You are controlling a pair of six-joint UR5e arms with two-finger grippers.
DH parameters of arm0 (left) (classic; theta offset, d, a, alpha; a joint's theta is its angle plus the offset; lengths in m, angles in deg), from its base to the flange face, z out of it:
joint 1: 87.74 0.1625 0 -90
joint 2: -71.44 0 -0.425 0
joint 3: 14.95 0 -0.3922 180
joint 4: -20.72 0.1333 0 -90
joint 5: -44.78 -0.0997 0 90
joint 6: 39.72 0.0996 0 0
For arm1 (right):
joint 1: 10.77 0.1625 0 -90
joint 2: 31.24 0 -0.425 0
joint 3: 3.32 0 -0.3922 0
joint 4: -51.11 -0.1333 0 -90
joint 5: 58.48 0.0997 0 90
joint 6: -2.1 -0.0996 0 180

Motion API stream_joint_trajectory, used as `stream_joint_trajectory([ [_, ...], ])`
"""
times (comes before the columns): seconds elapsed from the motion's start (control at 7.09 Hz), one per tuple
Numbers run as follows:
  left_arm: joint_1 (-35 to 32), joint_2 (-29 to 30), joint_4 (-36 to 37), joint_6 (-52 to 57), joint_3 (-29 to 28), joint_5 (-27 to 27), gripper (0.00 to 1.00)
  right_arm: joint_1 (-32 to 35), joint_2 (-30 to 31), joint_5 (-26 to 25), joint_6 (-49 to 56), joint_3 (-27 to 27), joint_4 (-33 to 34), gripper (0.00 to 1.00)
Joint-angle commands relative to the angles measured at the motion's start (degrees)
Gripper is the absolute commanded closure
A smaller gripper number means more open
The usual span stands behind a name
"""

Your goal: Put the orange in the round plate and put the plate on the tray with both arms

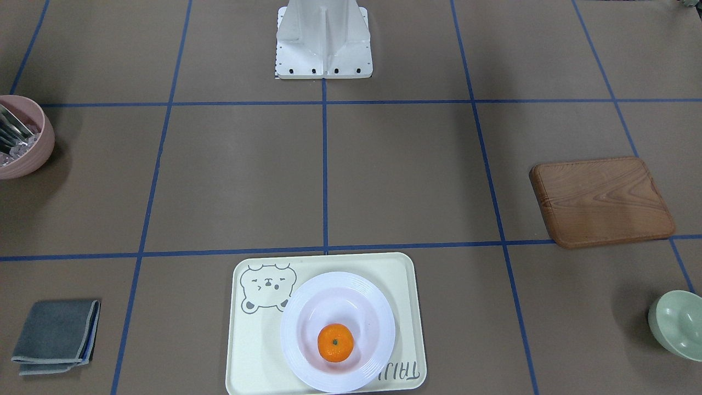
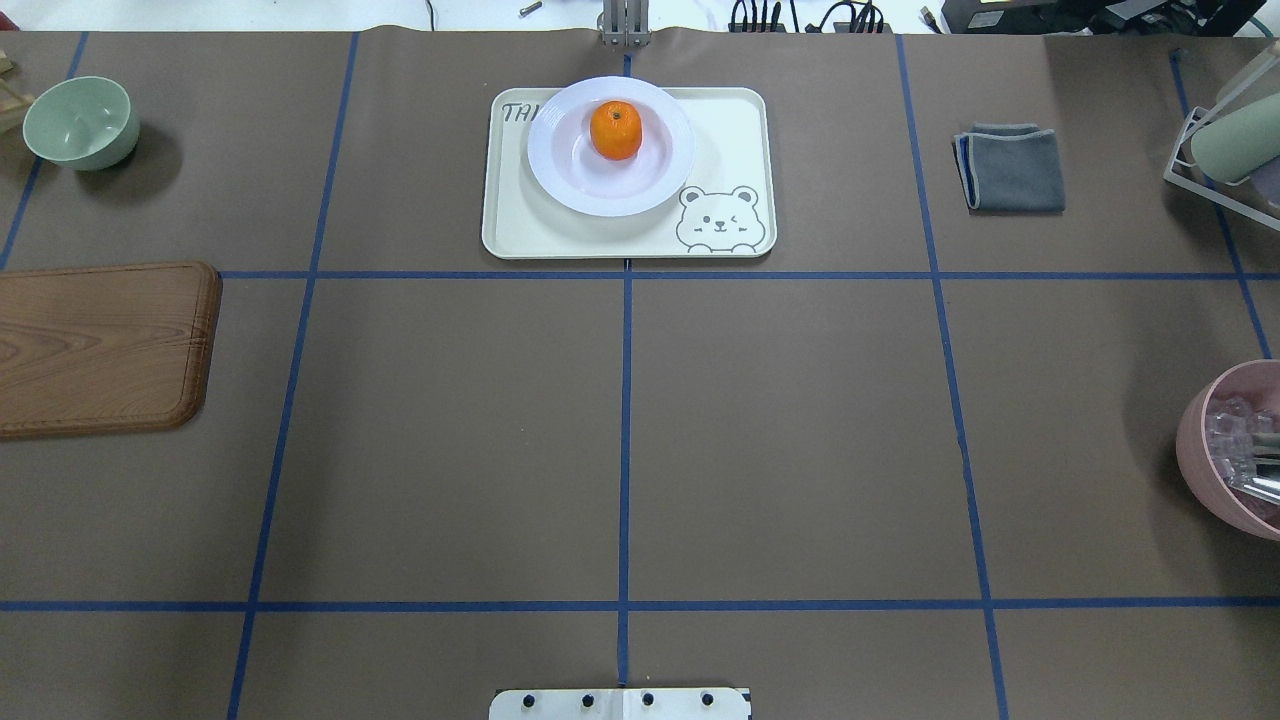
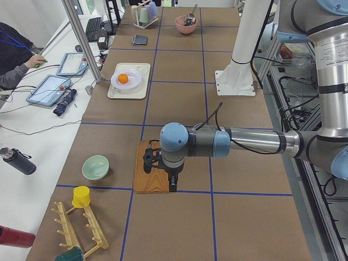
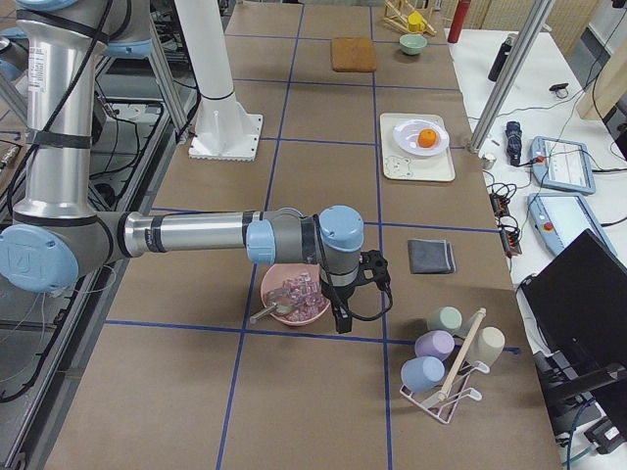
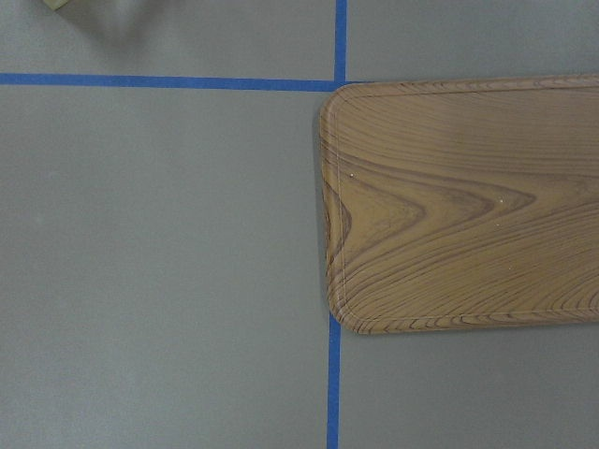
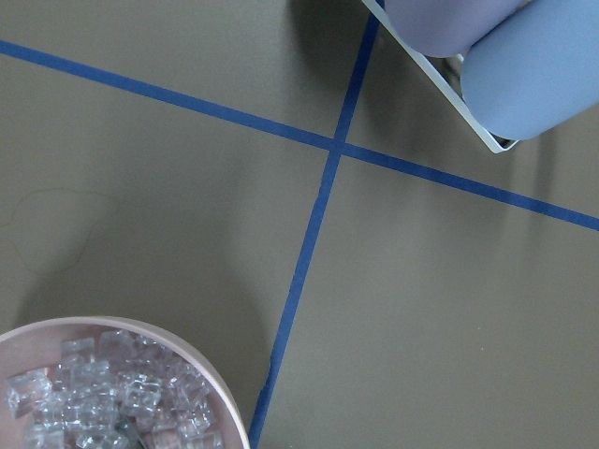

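Note:
The orange lies in the white round plate. The plate stands on the cream tray with the bear drawing, at the table's far middle. In the exterior left view my left gripper hangs over the wooden board, far from the tray. My right gripper, in the exterior right view, hangs beside the pink bowl. Neither wrist view shows fingers, so I cannot tell if either is open or shut.
A brown wooden board and a mint-green bowl are on my left side. A pink bowl of clear pieces, a folded grey cloth and a cup rack are on my right. A person sits beyond the far edge.

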State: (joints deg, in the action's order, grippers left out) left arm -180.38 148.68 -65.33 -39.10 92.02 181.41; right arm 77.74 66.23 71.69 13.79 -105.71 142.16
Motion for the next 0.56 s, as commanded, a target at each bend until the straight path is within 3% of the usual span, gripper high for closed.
stream_joint_trajectory([
  [0.0,0.0,0.0,0.0,0.0,-0.1,-0.1,0.02,0.0,0.0,0.0,0.0,0.0,0.0,0.00],
  [0.42,0.0,0.0,0.0,0.0,-0.5,-0.1,0.02,0.0,-0.1,0.0,0.1,-0.1,0.0,0.00],
])
